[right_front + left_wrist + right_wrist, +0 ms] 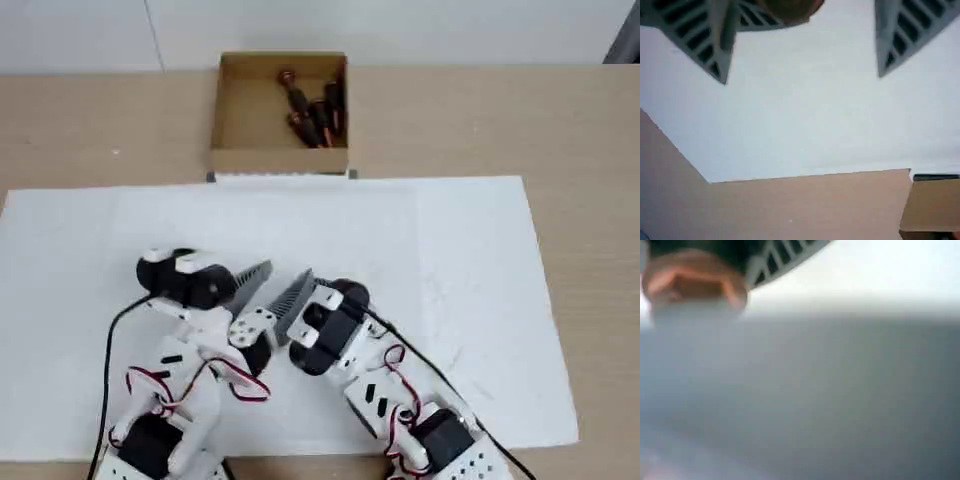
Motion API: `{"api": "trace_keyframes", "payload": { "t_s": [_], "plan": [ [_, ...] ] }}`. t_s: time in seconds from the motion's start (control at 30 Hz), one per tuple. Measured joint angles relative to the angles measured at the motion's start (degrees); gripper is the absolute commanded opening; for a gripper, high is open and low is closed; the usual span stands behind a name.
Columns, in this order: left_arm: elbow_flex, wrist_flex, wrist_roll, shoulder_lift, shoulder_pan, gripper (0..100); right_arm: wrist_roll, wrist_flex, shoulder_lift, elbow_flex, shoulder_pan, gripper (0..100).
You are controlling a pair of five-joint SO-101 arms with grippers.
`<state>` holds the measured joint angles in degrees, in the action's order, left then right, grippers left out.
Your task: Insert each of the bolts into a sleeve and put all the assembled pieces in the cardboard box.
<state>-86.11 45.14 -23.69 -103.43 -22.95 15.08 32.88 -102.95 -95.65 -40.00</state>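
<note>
Nearest us in the high view, both arms sit low over the paper point(450, 250), with their grippers angled in toward each other and almost meeting.

The left gripper point(801, 77) is wide open. In its wrist view we see the two grey ribbed fingers point(700, 37) far apart, with bare paper between them. A brown rounded thing point(790, 9) shows at the frame edge between the finger roots. We cannot tell what it is, or whether anything presses on it.

The right gripper point(296, 290) lies just beside the left one. Its wrist view is badly blurred. There we see a bolt point(694, 284), with its copper hex head right under a dark part and one grey ribbed finger point(780, 260) next to it. As far as we can see, the bolt is clamped in the jaws and held off the paper. We cannot tell if a sleeve is on it.

Past the grippers the paper runs on to its far edge. Beyond that is the tan table point(580, 130).

Farthest off is the box point(225, 110). It is open on top and stands on the table, touching the far edge of the paper. Several assembled pieces point(312, 108), dark with copper ends, lie heaped in its right half, some crossing each other. The left wrist view catches a corner of the box past the paper's edge.
</note>
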Motion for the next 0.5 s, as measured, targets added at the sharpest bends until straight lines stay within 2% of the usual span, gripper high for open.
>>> {"api": "trace_keyframes", "payload": {
  "t_s": [0.1, 0.33, 0.5],
  "plan": [
    [0.6, 0.0, 0.7, 0.0, 3.8, 0, 0.0, 0.0, 0.0, 0.0, 0.0, 0.2],
    [-0.2, 0.0, 6.7, 0.0, 14.9, 1, 0.0, 0.0, 0.0, 0.0, 3.4, 0.2],
    [-8.2, 0.0, 13.3, 0.0, 21.8, 1, 0.0, 0.0, 0.0, 0.0, 8.6, 0.2]
  ]
}}
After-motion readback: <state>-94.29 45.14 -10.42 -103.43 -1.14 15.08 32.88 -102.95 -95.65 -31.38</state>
